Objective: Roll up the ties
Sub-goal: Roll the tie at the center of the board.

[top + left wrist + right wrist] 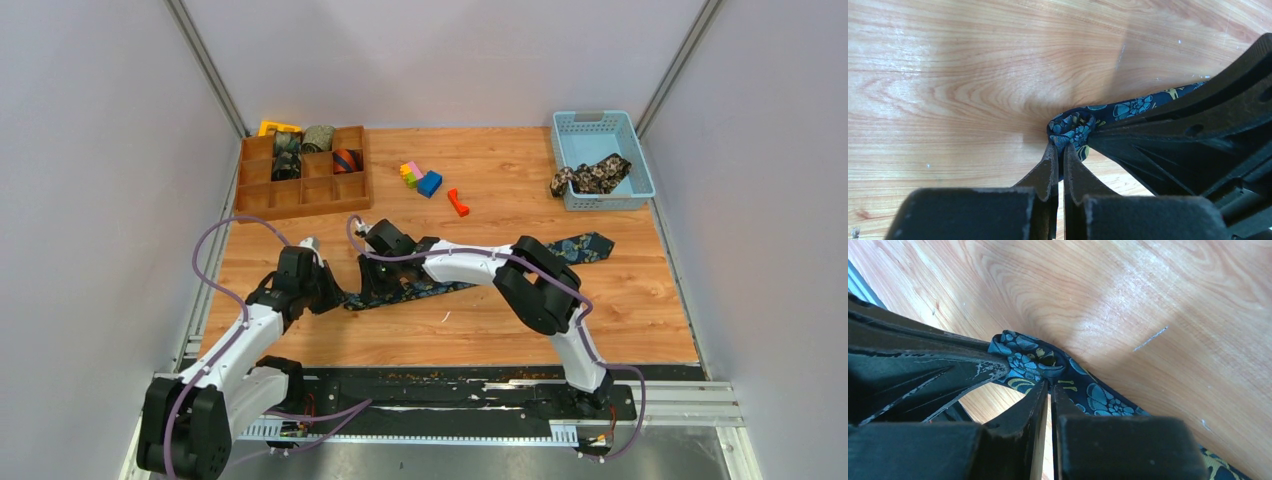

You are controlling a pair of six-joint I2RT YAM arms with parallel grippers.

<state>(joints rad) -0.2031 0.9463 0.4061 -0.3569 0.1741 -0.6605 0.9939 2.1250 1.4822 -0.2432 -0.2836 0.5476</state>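
Observation:
A navy tie (pixel 590 246) with gold-teal paisley lies stretched across the table, its wide end at the right. Its narrow end is bunched into a small coil (pixel 1074 128) between the two arms. My left gripper (pixel 1060 149) is shut on the coil from one side. From the other side my right gripper (pixel 1049 385) is pinched on the same coil (pixel 1032 358). In the top view the left gripper (pixel 338 294) and right gripper (pixel 374 282) meet at that end. Rolled ties (pixel 318 138) sit in a wooden tray (pixel 300 206).
A black-tan floral tie (pixel 590 177) lies in the blue basket (pixel 642 160) at the back right. Small coloured blocks (pixel 420 177) and a red piece (pixel 458 202) lie behind the arms. The tray stands at the back left.

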